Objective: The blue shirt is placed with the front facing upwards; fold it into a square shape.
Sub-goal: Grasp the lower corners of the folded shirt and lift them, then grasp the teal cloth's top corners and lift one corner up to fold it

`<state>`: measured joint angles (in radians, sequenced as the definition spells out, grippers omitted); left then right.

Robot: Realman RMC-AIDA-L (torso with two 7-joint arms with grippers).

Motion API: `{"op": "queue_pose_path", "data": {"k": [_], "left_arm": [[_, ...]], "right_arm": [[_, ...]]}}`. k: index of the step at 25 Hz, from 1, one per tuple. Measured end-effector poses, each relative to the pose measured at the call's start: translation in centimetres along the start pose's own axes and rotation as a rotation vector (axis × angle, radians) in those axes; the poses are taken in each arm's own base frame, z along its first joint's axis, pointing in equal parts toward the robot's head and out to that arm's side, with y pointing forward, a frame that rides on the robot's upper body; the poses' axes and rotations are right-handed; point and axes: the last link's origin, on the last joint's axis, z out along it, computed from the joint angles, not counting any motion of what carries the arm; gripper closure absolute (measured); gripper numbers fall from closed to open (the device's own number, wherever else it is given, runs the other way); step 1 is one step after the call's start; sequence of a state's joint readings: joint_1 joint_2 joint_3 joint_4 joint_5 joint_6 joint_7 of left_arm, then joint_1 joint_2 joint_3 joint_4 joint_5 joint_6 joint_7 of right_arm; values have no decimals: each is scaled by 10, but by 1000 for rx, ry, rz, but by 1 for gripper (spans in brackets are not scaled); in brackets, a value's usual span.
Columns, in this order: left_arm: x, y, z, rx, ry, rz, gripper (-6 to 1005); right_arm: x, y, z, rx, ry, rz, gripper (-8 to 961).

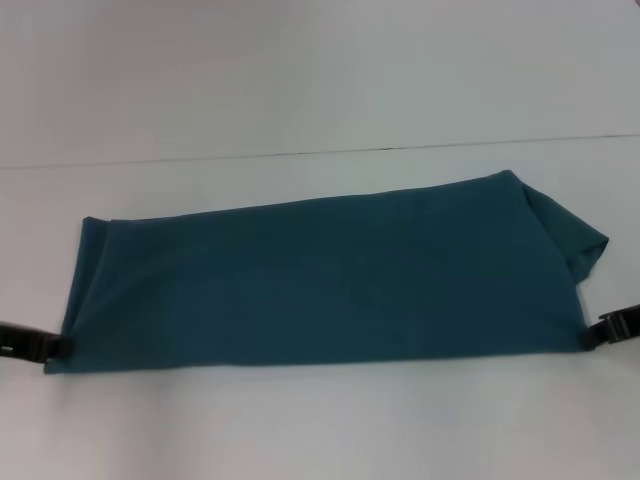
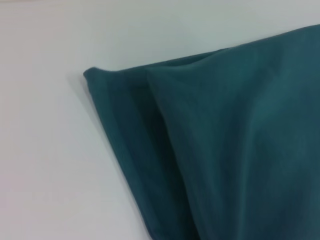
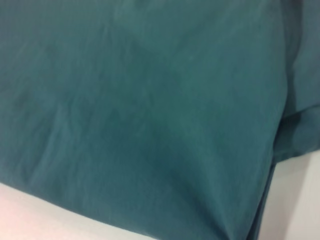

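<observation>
The blue shirt (image 1: 320,280) lies on the white table as a long teal band running left to right, with no lettering showing and a sleeve sticking out at the far right end. My left gripper (image 1: 58,346) is at the band's near left corner and shut on the cloth there. At the near right corner my right gripper (image 1: 592,335) is shut on the cloth too. In the left wrist view the blue shirt (image 2: 225,140) shows layered edges, with creases running toward the grip. The blue shirt (image 3: 150,110) fills the right wrist view, its folds drawn toward one point.
The white table (image 1: 300,80) stretches on all sides of the shirt. A thin dark seam (image 1: 320,152) crosses the table behind the shirt. Bare table shows in front of the near edge.
</observation>
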<state>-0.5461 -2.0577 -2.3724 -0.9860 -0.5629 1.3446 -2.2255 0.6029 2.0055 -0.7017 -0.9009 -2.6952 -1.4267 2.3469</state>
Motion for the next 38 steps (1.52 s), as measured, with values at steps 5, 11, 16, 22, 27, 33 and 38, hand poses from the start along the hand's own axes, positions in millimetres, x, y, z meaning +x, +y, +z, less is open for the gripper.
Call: {"op": "queue_pose_path", "data": {"k": [5,11,16,22,27,33,38], "left_arm": [[-10,-3,-5,3,-11,-22,917],[-19,-4,-5,0,-23,-36,898],[-21,-1,-3,-16,-38,-30,882],[-19,9,-2,-49,-97,-18,863],[-15,10,-11,-62,-93,-23,815],[0,-1,-35,-41,53,-65,598],[16,-11,-38,-32,258,-144,394]], "right_arm": [[6,6,4,-19,29,-2,861],[19,9,7,-47,57,14,826],[23,11,-1,-95,58,34,796],[20,10,-15,-129,50,57,761],[17,8,-32,-188,32,69,580],[3,5,-59,-315,-189,34,432],[-6,13,-60,-369,-436,-91,319]]}}
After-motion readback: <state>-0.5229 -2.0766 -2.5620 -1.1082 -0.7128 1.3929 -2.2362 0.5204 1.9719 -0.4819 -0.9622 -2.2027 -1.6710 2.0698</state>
